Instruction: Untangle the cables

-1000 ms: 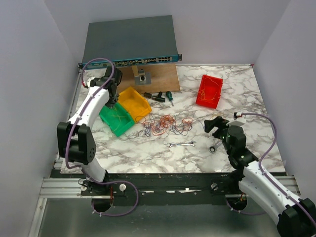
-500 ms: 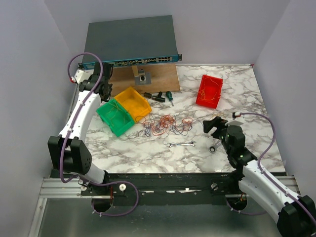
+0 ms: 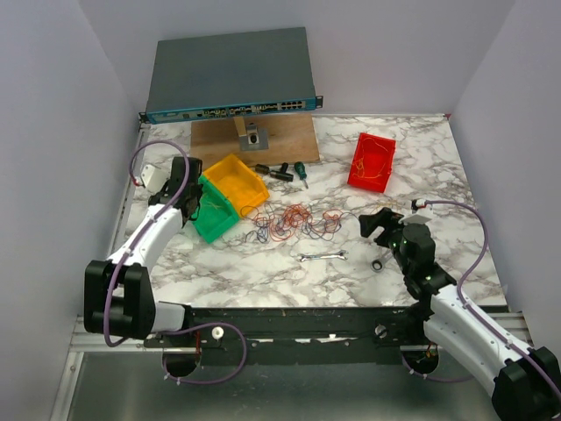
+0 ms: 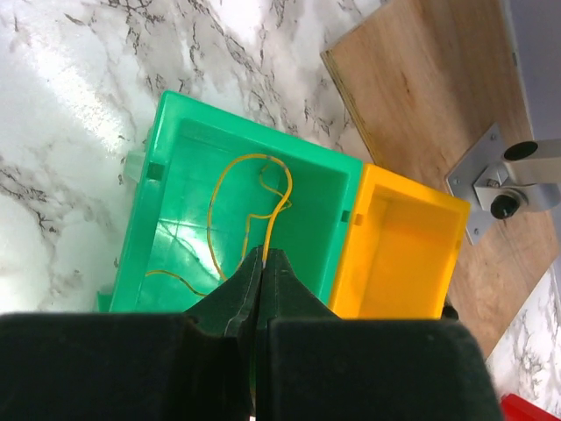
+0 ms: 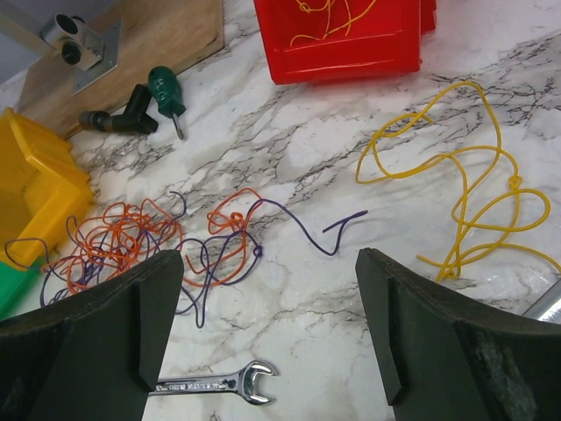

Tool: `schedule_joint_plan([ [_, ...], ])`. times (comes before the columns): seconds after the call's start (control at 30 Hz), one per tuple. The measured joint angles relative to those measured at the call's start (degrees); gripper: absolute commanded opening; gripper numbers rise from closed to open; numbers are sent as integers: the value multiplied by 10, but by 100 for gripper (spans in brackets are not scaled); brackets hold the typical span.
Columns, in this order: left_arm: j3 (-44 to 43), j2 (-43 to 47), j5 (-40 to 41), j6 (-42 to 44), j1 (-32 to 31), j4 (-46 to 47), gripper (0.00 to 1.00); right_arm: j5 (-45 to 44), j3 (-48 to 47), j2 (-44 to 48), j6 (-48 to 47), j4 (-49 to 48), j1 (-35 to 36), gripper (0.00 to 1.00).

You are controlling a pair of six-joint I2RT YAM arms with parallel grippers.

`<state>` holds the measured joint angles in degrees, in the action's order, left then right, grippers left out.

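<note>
Yellow cables, both wrist views

On my left wrist camera the yellow wire (image 4: 216,195) runs out of sight behind the closed tips of the left gripper (image 4: 263,256); I cannot tell if it is pinched; my right wrist view crops the red bin (image 5: 351,53) at its far side

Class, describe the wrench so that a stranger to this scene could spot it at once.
On the marble table, find the orange and purple cable tangle near the middle. Just on its near side lies the wrench. Unlike the thin coloured wires beside it, it is a straight silver metal bar with a forked end.
</note>
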<state>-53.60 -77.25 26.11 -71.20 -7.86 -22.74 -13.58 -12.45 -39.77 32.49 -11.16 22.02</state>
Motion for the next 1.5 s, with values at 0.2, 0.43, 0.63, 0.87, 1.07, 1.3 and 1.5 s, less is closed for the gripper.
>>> schedule_joint_plan([
  [0.2,51,4,0,0,-17,54,0,3,0,-1,0,-4,0,87],
  [0.43,-16,-115,-19,-12,-21,24,0,4,2,1,0,-8,0,87],
  [0.63,-17,-124,-20,-25,-21,8,27,4,4,7,0,-8,0,87],
  [0.87,-23,-73,-10,-22,-21,-31,43,4,4,4,0,-8,0,87],
  [1.07,-47,-39,-9,-9,-21,-73,58,4,4,5,0,-8,0,87],
  [1.3,-79,-21,-24,20,-21,-108,56,4,4,4,0,-7,0,87],
  [1.5,-97,-20,-43,39,-21,-140,53,3,-6,4,0,15,0,88],
])
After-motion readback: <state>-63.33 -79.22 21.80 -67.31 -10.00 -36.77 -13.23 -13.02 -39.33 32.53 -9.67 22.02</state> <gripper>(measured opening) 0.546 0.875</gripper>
